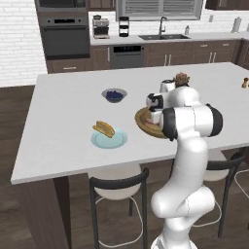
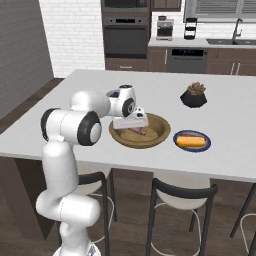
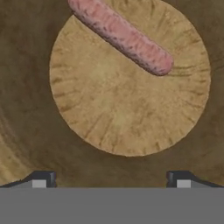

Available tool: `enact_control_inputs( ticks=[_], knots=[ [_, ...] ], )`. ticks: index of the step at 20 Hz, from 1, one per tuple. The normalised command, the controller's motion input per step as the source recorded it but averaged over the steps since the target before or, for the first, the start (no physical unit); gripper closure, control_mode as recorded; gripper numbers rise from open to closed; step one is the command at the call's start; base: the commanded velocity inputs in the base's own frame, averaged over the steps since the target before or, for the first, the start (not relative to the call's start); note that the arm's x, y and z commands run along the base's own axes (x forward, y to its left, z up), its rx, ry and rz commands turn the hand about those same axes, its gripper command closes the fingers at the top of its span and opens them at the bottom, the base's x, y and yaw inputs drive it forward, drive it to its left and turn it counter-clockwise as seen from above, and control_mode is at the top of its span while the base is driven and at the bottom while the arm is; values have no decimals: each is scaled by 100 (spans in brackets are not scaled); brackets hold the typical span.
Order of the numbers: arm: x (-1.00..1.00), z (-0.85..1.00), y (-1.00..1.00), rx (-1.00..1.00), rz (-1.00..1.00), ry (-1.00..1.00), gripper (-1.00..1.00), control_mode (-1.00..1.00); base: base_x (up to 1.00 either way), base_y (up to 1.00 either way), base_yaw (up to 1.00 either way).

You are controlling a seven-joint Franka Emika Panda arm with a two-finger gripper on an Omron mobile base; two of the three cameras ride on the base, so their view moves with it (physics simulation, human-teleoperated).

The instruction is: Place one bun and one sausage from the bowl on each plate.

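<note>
The brown wooden bowl (image 2: 161, 131) stands at the counter's near edge, partly behind my arm in the left base view (image 1: 141, 120). One pink sausage (image 3: 120, 35) lies on its pale flat bottom (image 3: 131, 100); it also shows under the hand (image 2: 143, 132). My gripper (image 3: 111, 179) hangs open just above the bowl (image 2: 132, 128), the sausage ahead of its fingertips (image 3: 43, 179) and nothing between them. The light-blue plate (image 1: 116, 142) carries a bun (image 1: 104, 128). The navy plate (image 2: 176, 141) right of the bowl holds an orange bun (image 2: 191, 141) and a reddish sausage.
A small grey bowl of dark berries (image 1: 114, 95) sits mid-counter. A black pot with a plant (image 2: 194, 95) stands behind the navy plate. Black-framed stools (image 2: 182, 192) line the counter's near side. A sink and ovens run along the back wall.
</note>
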Motion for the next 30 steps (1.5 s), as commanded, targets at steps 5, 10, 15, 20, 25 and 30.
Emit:
enact_control_inputs(
  ticks=[5, 10, 15, 20, 25, 30],
  knots=[
    [27, -13, -9, 0, 12, -14, -100, -100, 0, 0, 0],
    [32, -10, -4, 0, 11, -12, -100, -100, 0, 0, 0],
    [26, -23, 0, 0, 9, 0, -100, -100, 0, 0, 0],
    [51, -6, -13, 0, 4, 3, -100, -100, 0, 0, 0],
    [35, -10, -3, 0, 0, 8, -100, -100, 0, 0, 0],
    [37, -28, 0, 0, 0, 1, -100, -100, 0, 0, 0]
  ],
)
